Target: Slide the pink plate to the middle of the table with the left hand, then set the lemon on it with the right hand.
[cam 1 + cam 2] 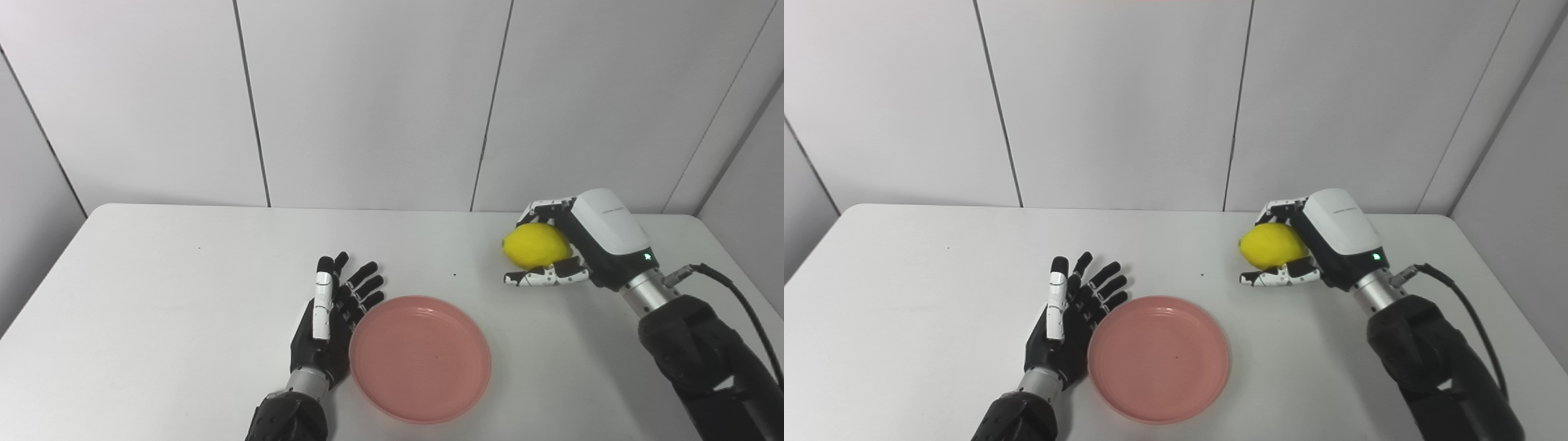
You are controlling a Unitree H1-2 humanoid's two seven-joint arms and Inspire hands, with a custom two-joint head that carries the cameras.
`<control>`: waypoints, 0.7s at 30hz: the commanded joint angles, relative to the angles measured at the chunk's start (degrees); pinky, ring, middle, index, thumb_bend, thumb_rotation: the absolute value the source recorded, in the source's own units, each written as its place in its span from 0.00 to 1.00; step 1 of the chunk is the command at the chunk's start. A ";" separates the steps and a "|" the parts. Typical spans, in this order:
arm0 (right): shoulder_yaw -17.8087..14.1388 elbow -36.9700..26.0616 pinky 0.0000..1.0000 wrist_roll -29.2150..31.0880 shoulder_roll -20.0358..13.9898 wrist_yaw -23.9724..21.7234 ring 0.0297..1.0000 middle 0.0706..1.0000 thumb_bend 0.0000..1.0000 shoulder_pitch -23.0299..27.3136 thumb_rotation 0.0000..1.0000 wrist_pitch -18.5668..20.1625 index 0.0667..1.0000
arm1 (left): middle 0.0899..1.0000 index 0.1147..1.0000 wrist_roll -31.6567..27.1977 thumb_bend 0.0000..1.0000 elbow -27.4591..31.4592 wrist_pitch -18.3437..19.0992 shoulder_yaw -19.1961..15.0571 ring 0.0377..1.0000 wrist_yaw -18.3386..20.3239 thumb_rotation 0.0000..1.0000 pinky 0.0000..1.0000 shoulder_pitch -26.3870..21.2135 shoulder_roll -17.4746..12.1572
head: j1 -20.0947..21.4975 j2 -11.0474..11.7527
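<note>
The pink plate [420, 358] lies empty near the front middle of the white table [153, 294]. My left hand [334, 318] is held on its edge low over the table, open, fingers stretched forward, its right side against the plate's left rim. My right hand [572, 245] is at the back right, shut on the yellow lemon [536, 245], fingers round its far side and thumb along its near side. The lemon is held just above the table, to the right of and beyond the plate.
White wall panels [367, 98] rise right behind the table's far edge. A black cable [735, 294] runs from my right wrist. Bare tabletop stretches to the left of my left hand and between the plate and the lemon.
</note>
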State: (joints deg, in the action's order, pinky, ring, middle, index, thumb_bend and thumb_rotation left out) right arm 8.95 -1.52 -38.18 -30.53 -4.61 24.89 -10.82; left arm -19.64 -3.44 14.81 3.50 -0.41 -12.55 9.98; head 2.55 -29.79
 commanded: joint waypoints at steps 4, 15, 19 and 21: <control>0.22 -3.43 0.17 0.04 0.89 -0.38 0.20 0.25 0.60 3.15 0.40 -1.57 0.36 | 0.81 0.97 0.12 0.74 -1.97 1.72 -0.23 0.82 -1.65 0.88 0.83 2.34 3.98 | -0.03 -0.06; 2.42 -5.44 0.16 -0.43 4.77 -2.80 0.19 0.23 0.61 3.09 0.46 -0.96 0.33 | 0.82 0.98 -0.18 0.75 -2.33 1.75 -0.33 0.83 -1.26 0.89 0.87 2.11 3.67 | 0.26 0.18; 3.09 -6.10 0.16 -0.28 5.68 -3.75 0.19 0.24 0.61 2.32 0.47 -1.62 0.35 | 0.82 0.98 -0.25 0.75 -1.96 2.00 -0.35 0.83 -1.38 0.88 0.87 2.17 3.70 | 0.29 0.07; 3.52 -6.36 0.17 -0.56 5.92 -4.23 0.20 0.25 0.62 1.93 0.47 -1.53 0.35 | 0.82 0.97 -0.17 0.76 -1.90 2.05 -0.37 0.83 -1.52 0.88 0.88 2.13 3.72 | 0.37 0.00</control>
State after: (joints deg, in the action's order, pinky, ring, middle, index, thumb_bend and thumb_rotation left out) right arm 12.80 -5.60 -39.02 -24.25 -9.07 25.23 -11.06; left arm -19.77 -3.54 14.71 3.50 -0.40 -12.56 9.98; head 2.99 -29.71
